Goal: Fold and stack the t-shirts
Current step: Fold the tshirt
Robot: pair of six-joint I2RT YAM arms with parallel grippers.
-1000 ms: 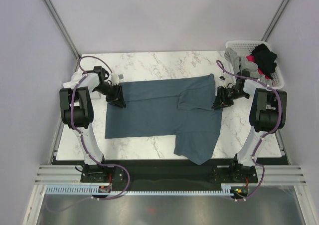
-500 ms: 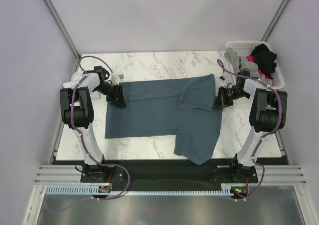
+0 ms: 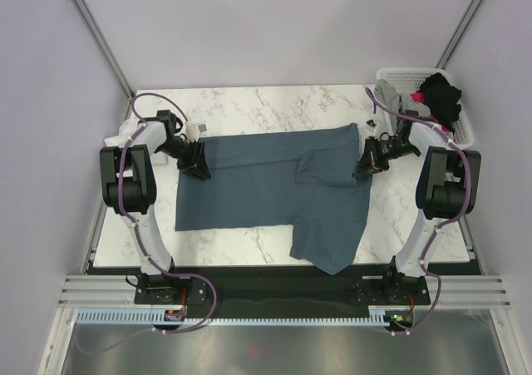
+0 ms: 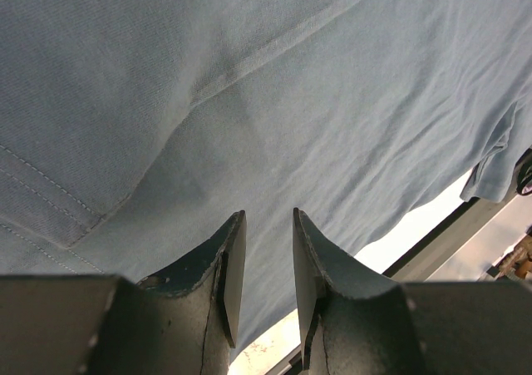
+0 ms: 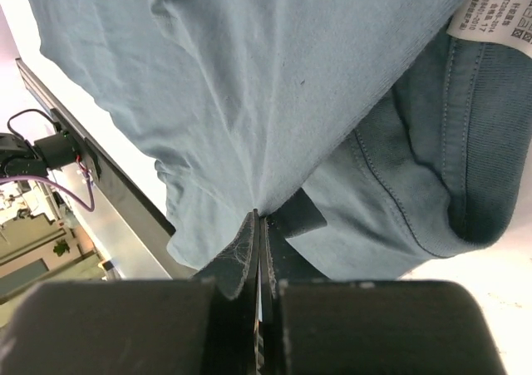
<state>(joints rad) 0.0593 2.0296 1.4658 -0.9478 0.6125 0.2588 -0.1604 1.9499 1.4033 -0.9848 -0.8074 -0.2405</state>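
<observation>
**Status: early stage.**

1. One slate-blue cotton t-shirt lies spread on the white marbled table, between the two sets of jaws. One flap near the right jaws is turned over the body. The shirt's lower corner hangs over the table's near edge.
2. Right gripper: jaws together, pinching a ridge of the shirt's cloth. The ribbed collar and a white care label lie just beyond the tips.
3. Left gripper: jaws slightly apart, with no cloth seen between them. The shirt's cloth lies just ahead of the tips.
4. Outstanding: this shirt is judged barely started, and no finished stack is visible. A grey garment and a black garment lie heaped in the white plastic lattice basket, beyond the right jaws, not yet handled.
</observation>
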